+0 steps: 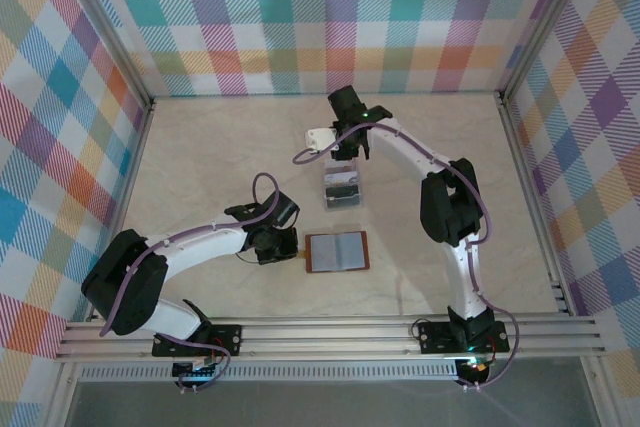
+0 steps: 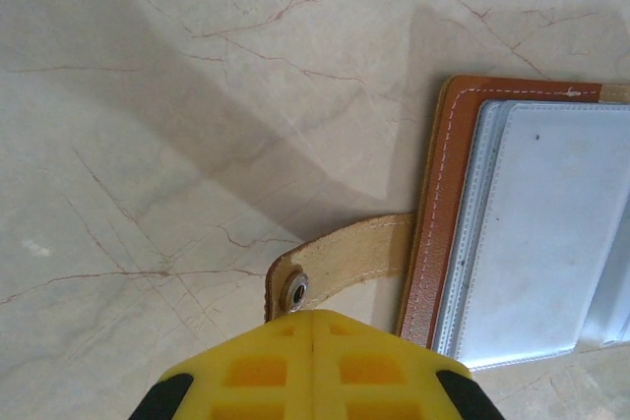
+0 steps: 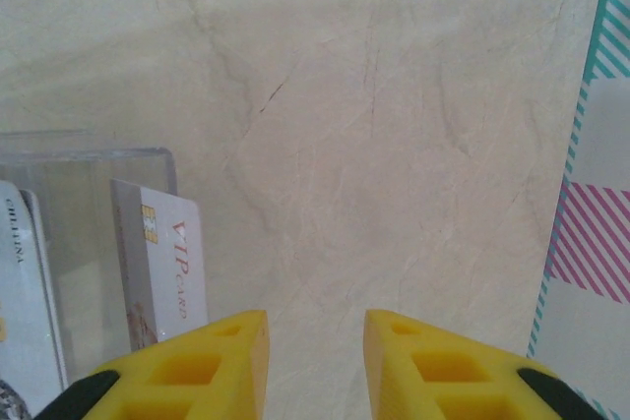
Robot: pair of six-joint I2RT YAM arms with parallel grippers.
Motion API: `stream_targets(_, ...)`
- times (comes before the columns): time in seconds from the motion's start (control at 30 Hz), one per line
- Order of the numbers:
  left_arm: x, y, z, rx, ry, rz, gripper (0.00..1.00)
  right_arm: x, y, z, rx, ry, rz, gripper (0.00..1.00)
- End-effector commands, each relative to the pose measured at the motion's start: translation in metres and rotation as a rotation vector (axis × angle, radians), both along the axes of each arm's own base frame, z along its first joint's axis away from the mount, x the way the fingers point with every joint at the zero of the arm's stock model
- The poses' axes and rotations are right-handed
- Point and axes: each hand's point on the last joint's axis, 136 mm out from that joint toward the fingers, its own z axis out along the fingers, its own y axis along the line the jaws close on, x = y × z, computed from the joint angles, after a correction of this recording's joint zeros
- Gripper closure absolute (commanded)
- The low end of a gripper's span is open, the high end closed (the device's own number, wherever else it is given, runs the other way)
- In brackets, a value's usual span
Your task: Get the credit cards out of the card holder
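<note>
Left hand [image 2: 312, 320] closed, tips at the card holder [image 2: 532, 233] strap tab [image 2: 354, 255]. Right hand [image 3: 315, 327] open over the table [image 3: 394, 95], beside a clear box [image 3: 98, 159].

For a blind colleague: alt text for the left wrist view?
The left gripper, yellow fingers shut together, sits at the snap end of a tan leather strap tab. The tab joins a reddish-brown leather card holder, lying open with grey-blue pockets, on a pale veined table.

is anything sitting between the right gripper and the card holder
Yes. In the top view, a clear plastic box sits directly between the right gripper and the open card holder, in line with both.
</note>
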Motion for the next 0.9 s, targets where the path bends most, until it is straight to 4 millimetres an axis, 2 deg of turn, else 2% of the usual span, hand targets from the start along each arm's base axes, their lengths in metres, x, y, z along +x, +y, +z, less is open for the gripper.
stream_targets(0.0,-0.003,0.005,-0.002,0.003,0.013,0.016,0.94,-0.003,-0.001,-0.019,0.006,0.042,-0.005,0.68)
stream_targets(0.23,-0.003,0.004,-0.002,-0.002,0.018,0.013,0.94,-0.007,-0.001,-0.030,0.008,0.071,-0.009,0.67)
stream_targets(0.47,-0.003,0.003,-0.002,-0.003,0.021,0.010,0.94,-0.007,0.000,-0.029,0.018,0.071,-0.015,0.66)
stream_targets(0.57,-0.003,0.003,-0.001,-0.005,0.018,0.011,0.94,-0.005,0.001,-0.021,0.038,0.055,-0.025,0.66)
stream_targets(0.7,-0.001,0.001,-0.002,-0.006,0.019,0.010,0.94,-0.006,0.005,0.002,0.097,0.036,-0.050,0.65)
stream_targets(0.87,0.002,-0.001,-0.006,-0.004,0.016,0.011,0.94,-0.003,0.002,0.028,0.195,0.026,-0.190,0.58)
